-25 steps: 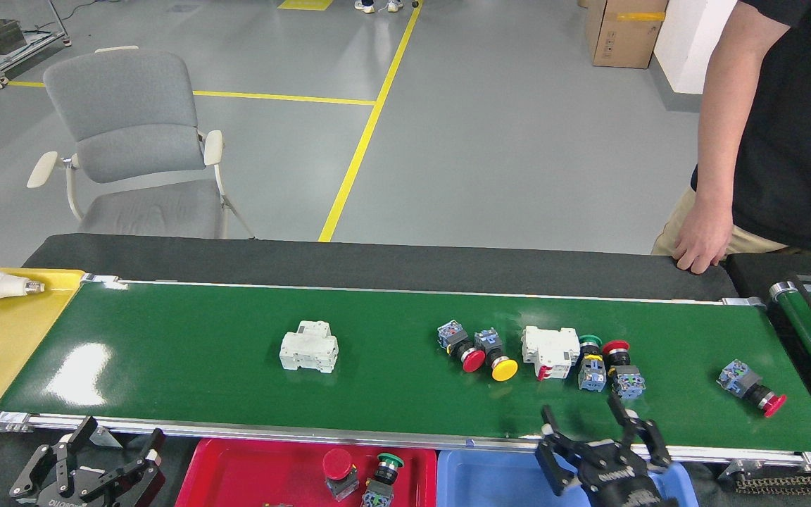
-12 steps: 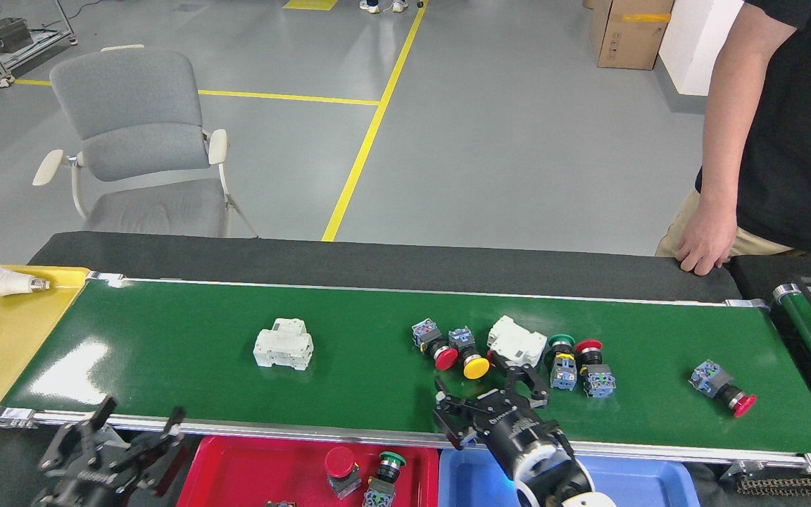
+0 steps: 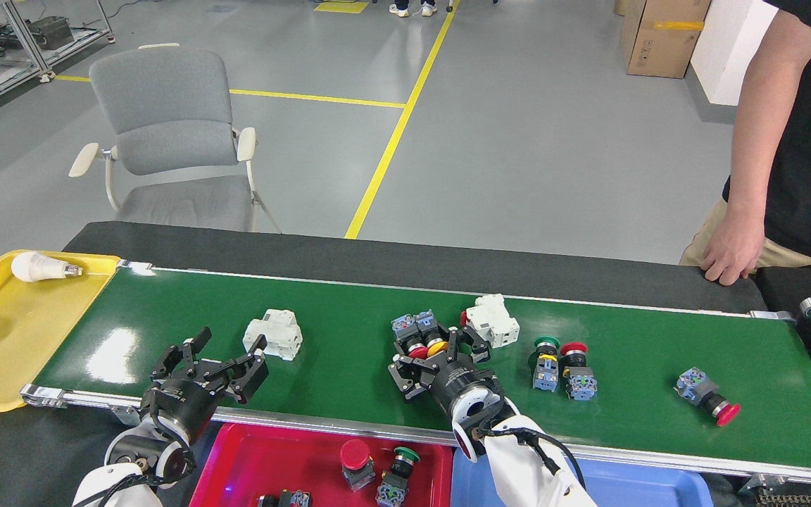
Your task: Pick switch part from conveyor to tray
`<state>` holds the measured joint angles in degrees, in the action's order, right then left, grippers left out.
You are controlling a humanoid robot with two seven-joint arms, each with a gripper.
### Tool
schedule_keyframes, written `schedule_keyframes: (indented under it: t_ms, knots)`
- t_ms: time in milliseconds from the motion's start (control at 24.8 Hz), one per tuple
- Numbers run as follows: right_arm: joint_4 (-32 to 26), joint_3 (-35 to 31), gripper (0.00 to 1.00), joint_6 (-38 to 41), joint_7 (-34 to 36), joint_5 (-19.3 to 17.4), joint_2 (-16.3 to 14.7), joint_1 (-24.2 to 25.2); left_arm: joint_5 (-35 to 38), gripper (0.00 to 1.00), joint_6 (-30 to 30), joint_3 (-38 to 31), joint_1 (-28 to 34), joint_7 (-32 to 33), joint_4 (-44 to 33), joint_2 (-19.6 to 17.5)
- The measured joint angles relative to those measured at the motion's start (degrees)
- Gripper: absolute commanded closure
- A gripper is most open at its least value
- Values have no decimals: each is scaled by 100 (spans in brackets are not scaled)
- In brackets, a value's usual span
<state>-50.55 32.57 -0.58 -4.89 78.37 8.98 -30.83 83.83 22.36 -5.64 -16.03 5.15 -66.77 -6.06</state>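
Several switch parts lie on the green conveyor (image 3: 349, 394). A red-capped and a yellow-capped push-button switch (image 3: 421, 336) lie side by side at mid-belt, and my right gripper (image 3: 436, 352) is down at the belt, fingers closed around them. A white breaker (image 3: 494, 320) lies just right of those fingers. Further right are a green-capped switch (image 3: 545, 360), a red-capped switch (image 3: 576, 372) and a lone red-capped switch (image 3: 705, 397). My left gripper (image 3: 217, 358) is open over the near belt edge, just short of another white breaker (image 3: 274, 334). The red tray (image 3: 265, 458) below holds several switches.
A blue tray (image 3: 645, 486) sits right of the red one. A yellow tray (image 3: 25, 338) with two light bulbs is at the belt's left end. A person's hand (image 3: 729, 253) rests on the black far ledge at right. A grey chair (image 3: 166, 134) stands behind.
Both grippers have come up over the belt. The right one moved left to the red and yellow switches, and the breaker beside them was turned and pushed back. The parts have drifted left.
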Motion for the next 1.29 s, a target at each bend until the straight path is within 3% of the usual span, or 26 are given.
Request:
schedule_keyframes:
  t_ms: [161, 282, 322, 363, 403, 524, 725, 846, 886, 927, 1048, 1168, 1289]
  knots:
    - [-396, 36, 97, 201, -54, -11, -5, 151, -2, 0, 0, 0, -1, 2, 53, -21]
    - [-1555, 186, 96, 714, -78, -9, -154, 720, -8, 0, 0, -15, -8, 9, 152, -42]
    - [-2017, 243, 85, 1025, -96, -9, -299, 992, -9, 0, -8, -34, -17, 15, 214, -44]
    - [-2404, 268, 51, 1355, -107, -9, -463, 1247, -9, 0, -15, -56, -31, 21, 278, -46]
    - [-2754, 277, 0, 1668, -123, 5, -634, 1515, -10, 0, -23, -73, -51, 23, 339, -56]
    - [-3378, 289, 0, 2397, -157, 22, -824, 2135, -10, 0, -91, -99, -137, 9, 501, -62]
    - [-3553, 197, 0, 2722, -174, 8, -820, 2184, -9, 0, -415, -75, -320, -21, 746, -62]
    - [-3781, -394, 0, 2734, -179, -5, -835, 2234, -8, 4, -736, -65, -364, -35, 814, -65]
    - [-3893, -706, 0, 2739, -183, -12, -846, 2330, -8, 8, -874, -64, -363, -36, 827, -72]
    - [-4034, -1139, 0, 2764, -195, -16, -845, 2531, -7, 18, -1056, -65, -360, -41, 844, -85]
    - [-4492, -2566, 0, 2519, -156, -23, -727, 3404, -21, 70, -1348, -72, -323, -98, 857, -100]
    - [-4867, -3751, 0, 2084, 390, -23, -349, 4452, -62, 79, -1408, -92, -182, -356, 747, -99]
    - [-4932, -4536, 0, 1785, 887, -23, -429, 5297, -101, 79, -1173, -76, 386, -691, -111, -98]
